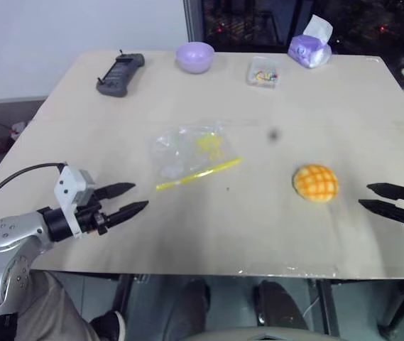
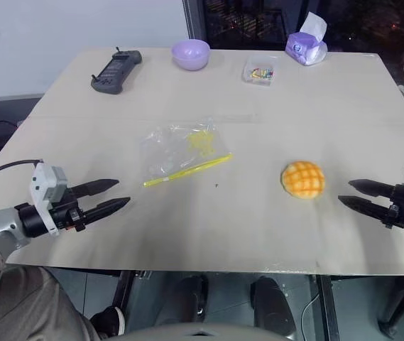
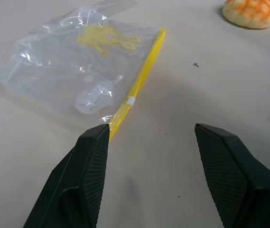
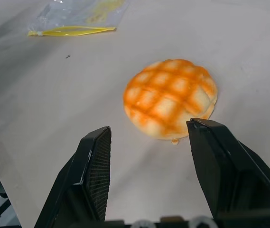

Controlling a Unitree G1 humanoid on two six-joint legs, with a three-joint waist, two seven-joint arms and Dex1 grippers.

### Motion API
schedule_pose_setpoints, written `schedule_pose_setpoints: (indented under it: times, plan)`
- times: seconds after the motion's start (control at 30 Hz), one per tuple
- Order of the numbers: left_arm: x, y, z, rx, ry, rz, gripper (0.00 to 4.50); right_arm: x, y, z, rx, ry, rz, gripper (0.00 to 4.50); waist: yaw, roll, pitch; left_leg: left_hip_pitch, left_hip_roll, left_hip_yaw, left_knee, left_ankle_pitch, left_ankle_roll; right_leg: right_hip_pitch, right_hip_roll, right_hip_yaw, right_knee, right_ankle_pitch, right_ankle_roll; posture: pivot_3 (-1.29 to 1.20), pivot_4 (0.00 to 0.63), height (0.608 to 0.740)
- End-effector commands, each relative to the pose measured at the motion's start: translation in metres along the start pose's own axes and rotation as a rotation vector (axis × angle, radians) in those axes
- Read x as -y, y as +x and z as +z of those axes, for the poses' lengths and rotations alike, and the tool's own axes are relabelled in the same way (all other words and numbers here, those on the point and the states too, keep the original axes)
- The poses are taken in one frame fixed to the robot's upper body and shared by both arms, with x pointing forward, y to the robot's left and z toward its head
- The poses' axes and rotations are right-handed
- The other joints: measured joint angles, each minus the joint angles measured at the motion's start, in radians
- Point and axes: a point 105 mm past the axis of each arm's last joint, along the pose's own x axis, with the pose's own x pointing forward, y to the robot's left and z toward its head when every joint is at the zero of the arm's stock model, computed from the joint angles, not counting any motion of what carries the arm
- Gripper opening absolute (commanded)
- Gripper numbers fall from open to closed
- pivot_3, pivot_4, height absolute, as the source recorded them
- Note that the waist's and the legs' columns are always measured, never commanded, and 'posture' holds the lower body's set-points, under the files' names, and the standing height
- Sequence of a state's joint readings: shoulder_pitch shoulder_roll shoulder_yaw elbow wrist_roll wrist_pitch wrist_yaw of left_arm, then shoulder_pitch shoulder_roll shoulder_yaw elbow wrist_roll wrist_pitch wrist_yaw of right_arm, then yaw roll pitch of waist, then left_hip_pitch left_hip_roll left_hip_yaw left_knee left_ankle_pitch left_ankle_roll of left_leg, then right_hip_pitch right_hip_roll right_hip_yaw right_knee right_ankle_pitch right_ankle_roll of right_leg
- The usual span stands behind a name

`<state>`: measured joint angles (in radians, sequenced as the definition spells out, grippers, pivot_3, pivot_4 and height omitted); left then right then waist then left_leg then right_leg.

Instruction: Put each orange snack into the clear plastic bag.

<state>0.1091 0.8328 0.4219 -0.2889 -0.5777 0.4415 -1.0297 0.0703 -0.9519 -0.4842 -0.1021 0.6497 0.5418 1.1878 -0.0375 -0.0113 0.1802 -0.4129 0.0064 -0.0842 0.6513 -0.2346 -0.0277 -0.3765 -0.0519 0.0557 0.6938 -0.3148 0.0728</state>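
The orange snack (image 1: pixel 316 182), a domed bun with a criss-cross top, lies on the pale table right of centre. The clear plastic bag (image 1: pixel 186 151) lies flat and crinkled left of centre, its yellow seal strip (image 1: pixel 199 174) along the near side. My left gripper (image 1: pixel 134 198) hovers open near the table's front left, pointing toward the bag with nothing between its fingers. My right gripper (image 1: pixel 370 197) is open at the front right, a short way from the bun and aimed at it. The right wrist view has the bun (image 4: pixel 171 97) just beyond the open fingers.
At the table's far edge sit a black handheld controller (image 1: pixel 121 74), a lavender bowl (image 1: pixel 194 57), a small clear box of coloured bits (image 1: pixel 263 73) and a purple tissue pack (image 1: pixel 310 47). A small dark speck (image 1: pixel 273 134) marks the table.
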Motion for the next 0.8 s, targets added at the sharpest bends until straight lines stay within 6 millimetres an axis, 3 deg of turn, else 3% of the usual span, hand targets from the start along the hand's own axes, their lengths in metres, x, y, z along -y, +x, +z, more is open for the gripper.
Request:
schedule_pose_setpoints:
  times: [0.03,0.2,0.5,0.53,0.63,0.7,0.8]
  plan:
    - [-0.003,-0.001,0.006,0.016,0.027,0.007,3.04,-0.002,-0.002,0.011,0.031,-0.04,-0.003,2.75,0.0,0.0,0.0,0.0,0.0,0.0,0.0,0.0,0.0,0.0,0.0,0.0,0.0,0.0,0.0,0.0,0.15,0.74]
    - [-0.007,0.001,0.004,0.027,-0.04,0.034,3.04,-0.005,0.002,0.013,0.037,-0.047,0.005,2.75,0.0,0.0,0.0,0.0,0.0,0.0,0.0,0.0,0.0,0.0,0.0,0.0,0.0,0.0,0.0,0.0,0.15,0.74]
    - [-0.023,0.023,0.005,0.041,-0.162,0.088,3.04,-0.011,0.021,0.034,0.081,-0.066,0.034,2.75,-0.001,0.0,0.0,0.0,0.0,0.0,0.0,0.0,0.0,0.0,0.0,0.0,0.0,0.0,0.0,0.0,0.15,0.74]
    - [-0.024,0.025,0.006,0.045,-0.172,0.087,3.3,-0.016,0.022,0.038,0.089,-0.056,0.06,2.75,-0.001,0.0,0.0,0.0,0.0,0.0,0.0,0.0,0.0,0.0,0.0,0.0,0.0,0.0,0.0,0.0,0.15,0.74]
    - [-0.029,0.028,0.003,0.051,-0.261,0.077,4.28,-0.029,0.026,0.044,0.083,-0.066,0.12,3.6,0.0,0.0,0.0,-0.001,0.0,-0.001,0.0,0.0,0.0,0.0,0.0,-0.001,0.0,0.0,0.0,0.0,0.15,0.74]
    - [-0.035,0.029,-0.002,0.042,-0.351,0.086,4.5,-0.035,0.029,0.047,0.082,-0.073,0.144,4.44,0.0,0.0,0.0,-0.001,0.0,-0.001,0.0,0.0,0.0,0.0,0.0,-0.001,0.0,0.0,0.0,0.0,0.15,0.74]
    - [-0.038,0.035,-0.013,-0.003,-0.547,0.052,4.5,-0.046,0.035,0.056,0.101,-0.09,0.195,4.44,-0.001,0.0,0.0,0.0,0.0,-0.001,0.0,0.0,0.0,0.0,0.0,-0.001,0.0,0.0,0.0,0.0,0.15,0.74]
